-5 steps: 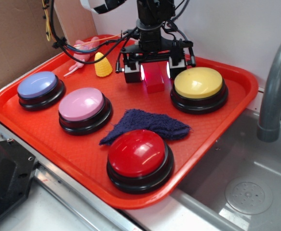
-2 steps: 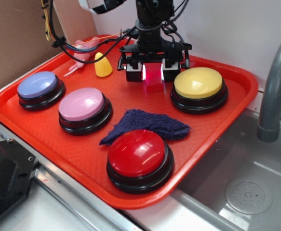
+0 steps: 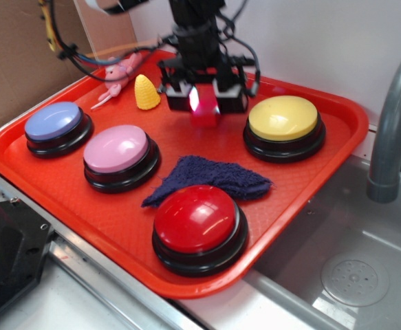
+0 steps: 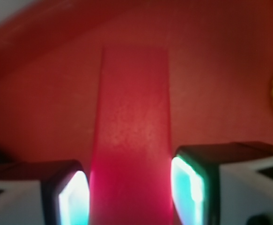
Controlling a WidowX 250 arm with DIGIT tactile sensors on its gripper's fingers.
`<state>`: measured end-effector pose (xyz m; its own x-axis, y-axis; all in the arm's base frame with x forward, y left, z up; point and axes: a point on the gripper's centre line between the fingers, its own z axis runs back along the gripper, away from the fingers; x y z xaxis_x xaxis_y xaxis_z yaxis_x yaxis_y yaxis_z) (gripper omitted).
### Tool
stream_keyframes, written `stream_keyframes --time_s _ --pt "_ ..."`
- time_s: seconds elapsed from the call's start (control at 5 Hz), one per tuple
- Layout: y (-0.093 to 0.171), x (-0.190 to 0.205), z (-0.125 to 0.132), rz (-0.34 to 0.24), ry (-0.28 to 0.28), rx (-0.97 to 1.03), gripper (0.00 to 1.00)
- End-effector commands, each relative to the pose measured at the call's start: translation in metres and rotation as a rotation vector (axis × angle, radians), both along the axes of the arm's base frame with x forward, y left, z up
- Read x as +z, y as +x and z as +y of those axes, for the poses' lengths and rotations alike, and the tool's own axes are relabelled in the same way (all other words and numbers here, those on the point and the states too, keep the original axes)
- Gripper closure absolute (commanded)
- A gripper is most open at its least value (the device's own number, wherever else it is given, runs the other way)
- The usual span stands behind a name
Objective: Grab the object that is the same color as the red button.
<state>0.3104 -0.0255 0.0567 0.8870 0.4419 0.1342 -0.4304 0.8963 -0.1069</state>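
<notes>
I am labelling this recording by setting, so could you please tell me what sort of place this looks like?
Probably a toy kitchen-sink test bench: a grey faucet stands over a metal sink basin with a drain, and a red tray of dome buttons rests across its edge, cardboard behind.

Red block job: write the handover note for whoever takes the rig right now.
Gripper: shut on the red block, one finger on each side; the wrist view shows the block filling the gap between the lit pads.
Red block: held at the back of the red tray, between the yellow cone and the yellow button. Whether it has cleared the tray floor cannot be told.
Red button: at the front of the tray, untouched, with the blue cloth just behind it.
Done: the matching-colour object is gripped.
Left: confirm the lift and that the hold is secure.
</notes>
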Motion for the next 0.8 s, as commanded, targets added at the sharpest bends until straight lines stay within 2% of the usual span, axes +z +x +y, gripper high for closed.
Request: stream_keyframes --time_s 0.0,0.2,0.4,0.6 --pt "-0.031 0.096 0.003 -0.079 0.013 -0.166 1.0" --pt "-0.047 0.117 -0.008 -0.012 -0.013 -0.24 1.0" --pt "-0.06 0.147 -0.02 -0.014 0.0 -0.35 1.0" --pt "-0.061 0.154 -0.025 0.013 0.009 -0.473 1.0"
